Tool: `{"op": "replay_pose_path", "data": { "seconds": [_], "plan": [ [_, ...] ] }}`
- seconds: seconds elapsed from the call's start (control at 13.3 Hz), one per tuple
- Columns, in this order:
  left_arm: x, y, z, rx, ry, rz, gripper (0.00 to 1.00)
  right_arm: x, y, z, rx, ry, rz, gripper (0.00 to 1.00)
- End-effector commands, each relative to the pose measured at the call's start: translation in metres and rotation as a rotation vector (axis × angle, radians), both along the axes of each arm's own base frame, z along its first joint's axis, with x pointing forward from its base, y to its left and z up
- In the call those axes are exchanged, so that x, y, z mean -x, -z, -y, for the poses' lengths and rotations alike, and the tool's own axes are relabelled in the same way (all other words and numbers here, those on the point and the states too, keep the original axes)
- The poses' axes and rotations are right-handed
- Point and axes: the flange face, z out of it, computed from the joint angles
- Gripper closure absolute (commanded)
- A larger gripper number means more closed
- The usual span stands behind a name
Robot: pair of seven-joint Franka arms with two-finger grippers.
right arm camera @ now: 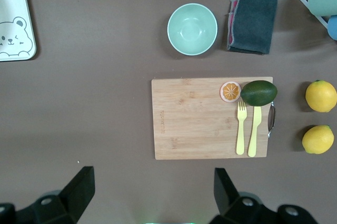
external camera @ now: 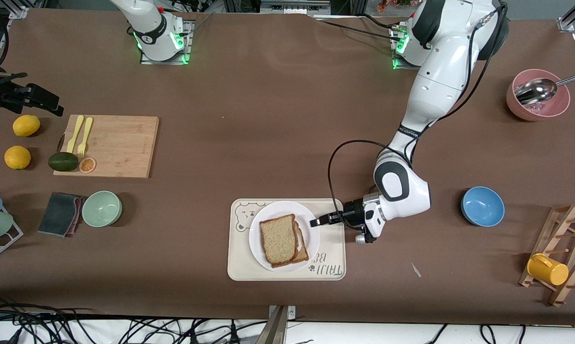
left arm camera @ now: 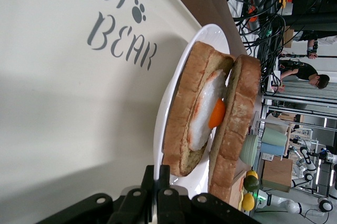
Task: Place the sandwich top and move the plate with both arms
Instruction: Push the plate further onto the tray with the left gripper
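The sandwich top point(external camera: 277, 239), a brown speckled slice, lies on the egg slice on the white plate point(external camera: 257, 228). The plate sits on the cream bear tray point(external camera: 239, 267). My left gripper point(external camera: 314, 222) is low at the plate's edge toward the left arm's end, shut on the rim. In the left wrist view the sandwich top point(left arm camera: 237, 124) leans over the fried egg point(left arm camera: 208, 110), and the plate rim point(left arm camera: 164, 129) runs between my left gripper's point(left arm camera: 158, 179) fingers. My right gripper point(right arm camera: 152, 190) is open and empty, high over bare table beside the cutting board; the right arm waits.
A cutting board point(external camera: 113, 145) with yellow cutlery, an avocado and an orange slice lies toward the right arm's end, with two lemons point(external camera: 25, 125), a green bowl point(external camera: 102, 208) and a grey cloth point(external camera: 60, 207). A blue bowl point(external camera: 482, 206), pink bowl point(external camera: 538, 95) and mug rack point(external camera: 562, 260) stand at the left arm's end.
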Motion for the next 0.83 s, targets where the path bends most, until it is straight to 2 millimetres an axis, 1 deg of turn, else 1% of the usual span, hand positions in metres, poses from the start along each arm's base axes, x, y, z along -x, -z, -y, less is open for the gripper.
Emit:
{"op": "replay_pose_path", "data": {
  "seconds": [0.0, 0.08, 0.15, 0.23, 0.3, 0.38, 0.45, 0.53, 0.6, 0.68, 0.75],
  "plan": [
    [-0.004, 0.006, 0.006, -0.013, 0.015, 0.001, 1.0, 0.005, -0.001, -0.002, -0.006, -0.001, -0.004, 0.0],
    [-0.005, 0.004, 0.005, -0.012, 0.013, 0.001, 1.0, 0.005, -0.001, -0.002, -0.006, -0.001, -0.004, 0.0],
    [-0.004, 0.004, 0.006, -0.012, 0.015, 0.003, 0.83, 0.005, -0.001, -0.002, -0.006, -0.001, -0.004, 0.0],
    [-0.004, 0.004, 0.007, -0.012, 0.017, 0.003, 0.57, 0.005, -0.001, -0.002, -0.006, -0.001, -0.004, 0.0],
    [-0.003, 0.004, 0.007, -0.013, 0.018, 0.003, 0.42, 0.005, -0.001, -0.002, -0.006, -0.001, -0.004, 0.0],
    [-0.004, 0.002, 0.007, -0.013, 0.018, 0.006, 0.23, 0.005, -0.001, -0.002, -0.006, -0.001, -0.004, 0.0],
    [-0.004, 0.001, 0.006, -0.016, 0.02, 0.009, 0.01, 0.005, -0.001, -0.002, -0.006, -0.001, -0.004, 0.0],
    [-0.005, -0.002, 0.006, -0.019, 0.026, 0.017, 0.01, 0.005, -0.001, -0.002, -0.006, -0.001, -0.004, 0.0],
    [-0.009, -0.007, 0.001, -0.02, 0.021, 0.025, 0.01, 0.005, -0.001, -0.002, -0.006, -0.001, -0.004, 0.0],
    [-0.011, -0.014, -0.001, -0.027, 0.026, 0.04, 0.0, 0.005, -0.001, -0.002, -0.006, -0.001, -0.004, 0.0],
    [-0.013, -0.017, -0.004, -0.063, 0.055, 0.058, 0.0, 0.005, -0.001, -0.002, -0.006, -0.001, -0.004, 0.0]
  ]
}}
